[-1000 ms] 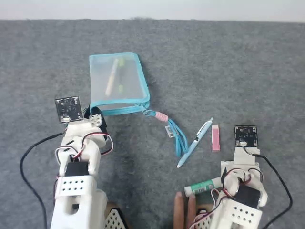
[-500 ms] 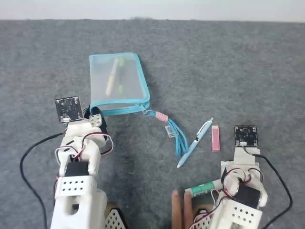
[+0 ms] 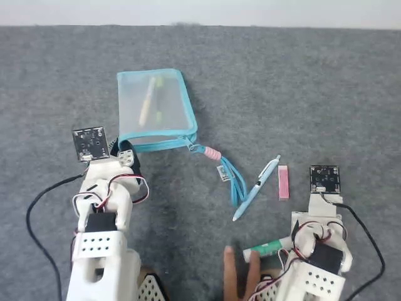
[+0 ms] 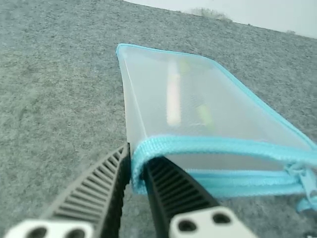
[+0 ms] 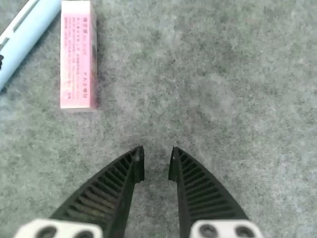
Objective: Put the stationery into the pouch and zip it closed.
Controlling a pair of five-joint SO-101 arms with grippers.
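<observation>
Toward the far left part of the grey table (image 3: 326, 88) lies the pouch (image 3: 153, 106), a see-through mesh bag edged in light blue, its zip side facing the near edge. Inside it show a pale yellow stick (image 3: 147, 100) and a green one (image 3: 159, 94), lying side by side. The left gripper (image 4: 136, 171) sits at the pouch's near left corner, its two fingers pinched onto the blue zip edge there. From the pouch's near right corner a blue strap (image 3: 232, 179) with a pink piece runs across the table toward the near right. Just beside the strap's end lies a light blue pen (image 3: 255, 188), slanted, and just to the right of the pen, apart from it, a pink eraser (image 3: 283, 182) lies flat. The right gripper (image 5: 156, 161) rests on bare table near the eraser, toward the near edge from it, its fingers a little apart with nothing between them. At the near edge, a person's hand (image 3: 241, 276) touches a green and white glue stick (image 3: 268, 247) that lies against the right arm's base.
</observation>
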